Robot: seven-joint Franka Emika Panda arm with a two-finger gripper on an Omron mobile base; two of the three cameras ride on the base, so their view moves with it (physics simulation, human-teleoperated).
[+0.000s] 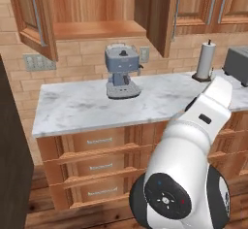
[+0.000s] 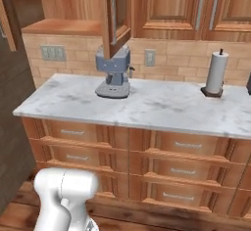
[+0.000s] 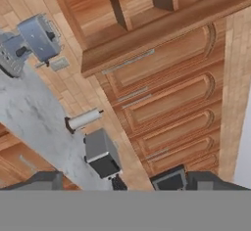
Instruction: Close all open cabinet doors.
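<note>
One wall cabinet stands open above the counter. Its left cabinet door [image 1: 33,15] and right cabinet door [image 1: 162,18] swing out toward me, baring an empty shelf [image 1: 97,29]. From the right base the right door [image 2: 115,15] shows nearly edge-on. The doors further right [image 1: 196,4] [image 2: 166,5] are shut. In the rolled hand view the open door [image 3: 162,22] runs as a long brown band across shut doors [image 3: 162,58]. My gripper [image 3: 110,182] is open, its fingertips [image 3: 169,178] wide apart with nothing between them, well back from the cabinets.
On the marble counter [image 1: 72,109] stand a blue-grey coffee machine [image 1: 122,72], a paper towel holder [image 1: 206,60] and a grey toaster [image 1: 238,65]. Drawers [image 2: 181,147] fill the base below. A dark tall panel [image 1: 12,165] rises at the left.
</note>
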